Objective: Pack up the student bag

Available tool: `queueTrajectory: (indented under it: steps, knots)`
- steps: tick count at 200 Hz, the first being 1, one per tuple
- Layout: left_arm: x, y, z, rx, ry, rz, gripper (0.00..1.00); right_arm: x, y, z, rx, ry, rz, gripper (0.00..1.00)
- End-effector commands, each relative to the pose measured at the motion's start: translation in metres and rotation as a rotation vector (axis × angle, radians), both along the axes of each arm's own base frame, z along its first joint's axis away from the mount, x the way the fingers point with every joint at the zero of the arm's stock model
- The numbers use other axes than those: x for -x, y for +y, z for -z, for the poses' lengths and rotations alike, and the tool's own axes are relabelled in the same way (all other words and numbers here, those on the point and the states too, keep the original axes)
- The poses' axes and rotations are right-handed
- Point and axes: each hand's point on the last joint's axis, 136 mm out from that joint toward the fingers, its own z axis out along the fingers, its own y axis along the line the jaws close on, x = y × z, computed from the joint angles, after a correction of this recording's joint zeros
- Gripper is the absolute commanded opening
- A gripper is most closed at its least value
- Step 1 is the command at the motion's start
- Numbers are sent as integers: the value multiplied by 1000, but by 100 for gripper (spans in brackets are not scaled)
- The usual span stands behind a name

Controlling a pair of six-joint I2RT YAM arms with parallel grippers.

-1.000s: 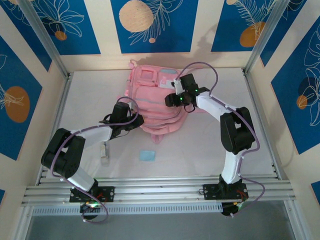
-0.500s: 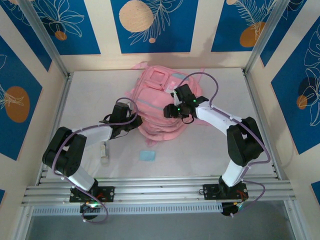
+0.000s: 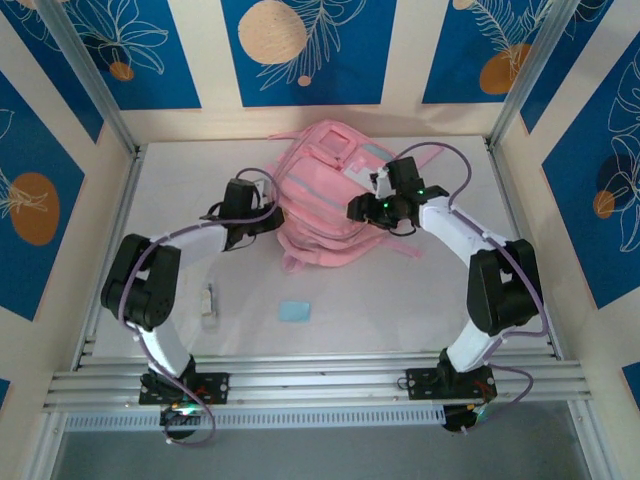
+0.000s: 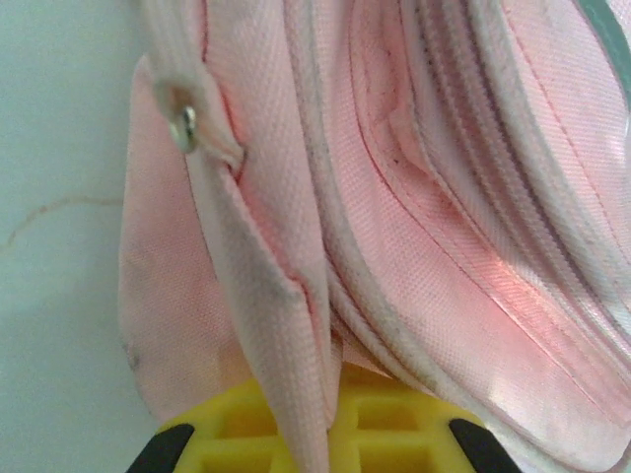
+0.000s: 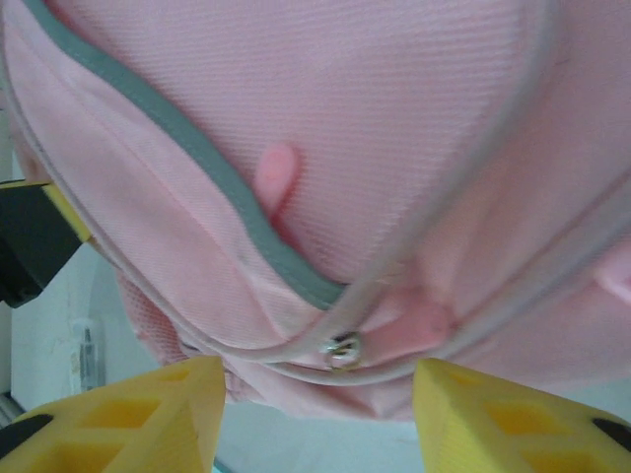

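Student bag lies on the far middle of the white tabletop, between the two arms. It is a soft, slumped pack of woven pink fabric with a fine ribbed weave, grey stripes across the front, rounded piped seams and thin pink straps trailing at its edges. Left claw is at the bag's left edge, fully closed, with a folded flap of the pink fabric pinched against its yellow ribbed pads; a small metal ring sits on that flap. Right claw is at the bag's right side. Its yellow fingers stand about half apart and clamp nothing, the bag's lower edge and a metal zipper pull just beyond them. A small flat blue piece lies on the near tabletop, well apart from the bag.
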Motion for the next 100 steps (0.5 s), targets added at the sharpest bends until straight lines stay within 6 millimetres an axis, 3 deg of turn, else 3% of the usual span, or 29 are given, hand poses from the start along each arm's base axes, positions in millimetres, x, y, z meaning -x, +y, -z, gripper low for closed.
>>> queueTrajectory:
  steps: [1, 38, 93, 100]
  knots:
    - [-34, 9, -38, -12, -150, 1, 0, -20, -2, -17, 55, -89, -19, 53]
    - [-41, 7, -30, -22, -109, 22, 0, -58, -15, -7, 193, -166, -12, 53]
    - [-40, 7, -28, -12, -93, 18, 0, -106, -12, 31, 348, -178, -60, 53]
    - [-40, 8, -28, -13, -93, 16, 0, -107, -7, 35, 349, -168, -80, 44]
